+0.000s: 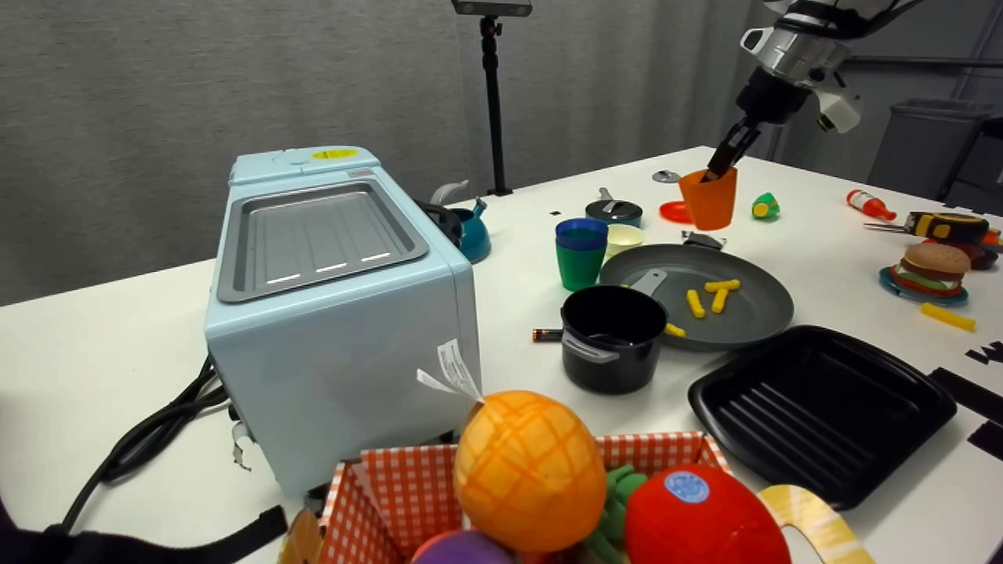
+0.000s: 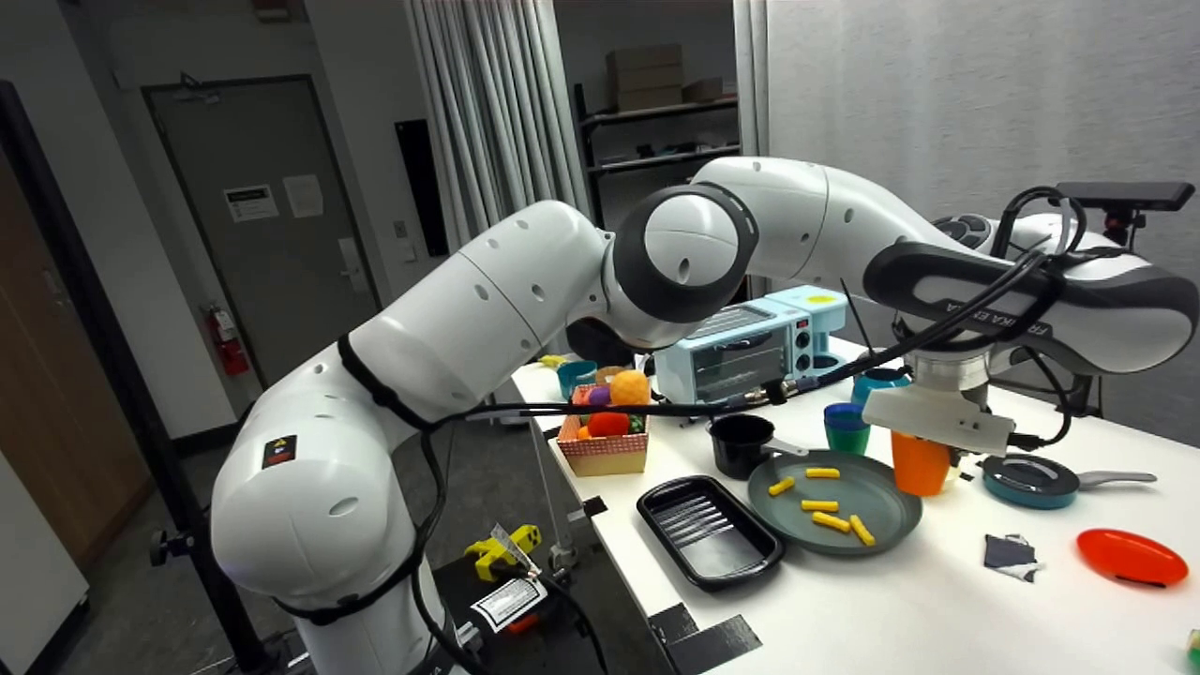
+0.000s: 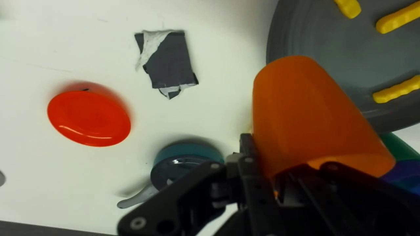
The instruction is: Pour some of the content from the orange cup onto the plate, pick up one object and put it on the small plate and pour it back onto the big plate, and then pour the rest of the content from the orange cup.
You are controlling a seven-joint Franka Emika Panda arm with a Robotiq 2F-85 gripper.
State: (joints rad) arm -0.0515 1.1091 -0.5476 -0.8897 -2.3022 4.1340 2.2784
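Toys [image 1: 529, 470] are being held by a box [image 1: 403, 487]; the orange cup [image 1: 711, 205] is being pinched by the gripper [image 1: 715, 171]. Yellow sticks [image 1: 695, 304] are being borne by the big plate [image 1: 754, 307].

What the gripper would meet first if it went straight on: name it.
The gripper, orange cup leading, would probably meet the big plate at its edge, or the tabletop beside it; depth is unclear.

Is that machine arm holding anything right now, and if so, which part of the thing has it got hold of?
The gripper pinches the orange cup by its side near the rim, apparently with one finger inside.
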